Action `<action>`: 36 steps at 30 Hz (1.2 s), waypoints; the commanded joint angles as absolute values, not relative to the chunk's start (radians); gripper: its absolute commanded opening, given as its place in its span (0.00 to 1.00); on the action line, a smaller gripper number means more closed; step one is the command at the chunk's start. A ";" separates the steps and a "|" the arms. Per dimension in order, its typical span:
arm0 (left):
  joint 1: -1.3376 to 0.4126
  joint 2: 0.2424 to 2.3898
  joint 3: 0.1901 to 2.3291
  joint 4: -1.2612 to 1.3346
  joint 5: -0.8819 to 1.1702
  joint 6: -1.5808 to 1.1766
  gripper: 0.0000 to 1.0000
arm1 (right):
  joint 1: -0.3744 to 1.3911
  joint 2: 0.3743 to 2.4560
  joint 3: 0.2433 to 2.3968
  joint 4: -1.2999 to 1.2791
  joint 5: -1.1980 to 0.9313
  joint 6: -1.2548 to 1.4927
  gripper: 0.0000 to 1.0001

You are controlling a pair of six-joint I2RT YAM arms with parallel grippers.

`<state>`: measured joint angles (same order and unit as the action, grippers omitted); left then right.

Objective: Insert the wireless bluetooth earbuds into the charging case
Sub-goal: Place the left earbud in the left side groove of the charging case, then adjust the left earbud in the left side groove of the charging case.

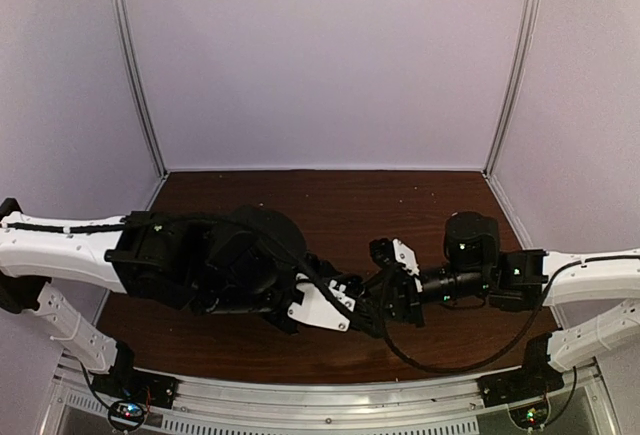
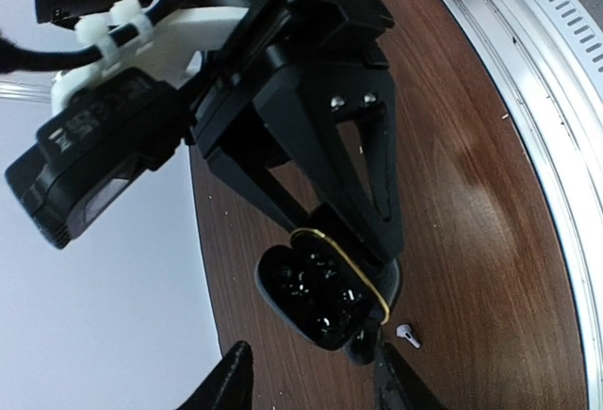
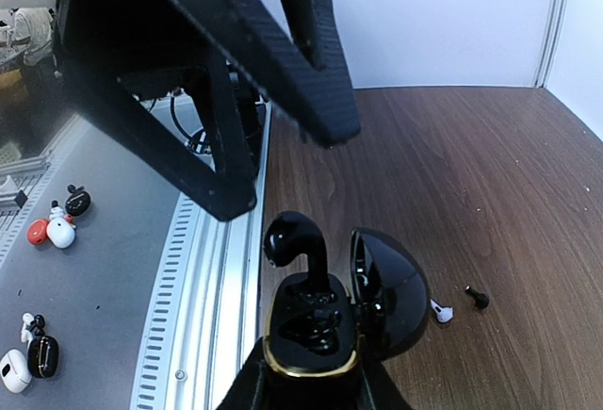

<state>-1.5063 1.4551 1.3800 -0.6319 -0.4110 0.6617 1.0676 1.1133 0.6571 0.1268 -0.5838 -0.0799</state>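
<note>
Right gripper [image 3: 309, 382] clamps open charging case [image 3: 311, 335], black earbud [image 3: 292, 240] standing half-seated. Left gripper [image 2: 313, 382] jaws apart, empty. We reckon next: press it home, then fetch other black earbud [image 3: 441, 312].

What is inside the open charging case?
One black earbud stands up out of the charging case, its lower end in a well, not fully seated. The other well is dark and glossy, partly hidden behind that bud; whether it holds anything cannot be told.
</note>
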 commanded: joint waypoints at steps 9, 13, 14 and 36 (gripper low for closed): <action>-1.510 1.308 1.317 -0.516 -0.276 0.540 0.36 | 1.071 1.032 0.605 0.227 -0.572 -0.040 0.00; -1.510 1.295 1.288 -0.474 -0.216 0.489 0.24 | 1.071 1.015 0.603 0.229 -0.574 -0.045 0.00; -1.511 1.299 1.286 -0.469 -0.213 0.483 0.23 | 1.071 1.013 0.602 0.229 -0.576 -0.046 0.00; -1.509 1.424 1.316 -0.460 -0.330 0.498 0.10 | 1.090 1.007 0.621 0.187 -0.596 -0.060 0.00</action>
<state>-1.5089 1.4052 1.2961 -0.5045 -0.2920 0.4923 1.0740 1.0260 0.6117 0.1699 -0.5819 -0.0532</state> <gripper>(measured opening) 0.115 0.229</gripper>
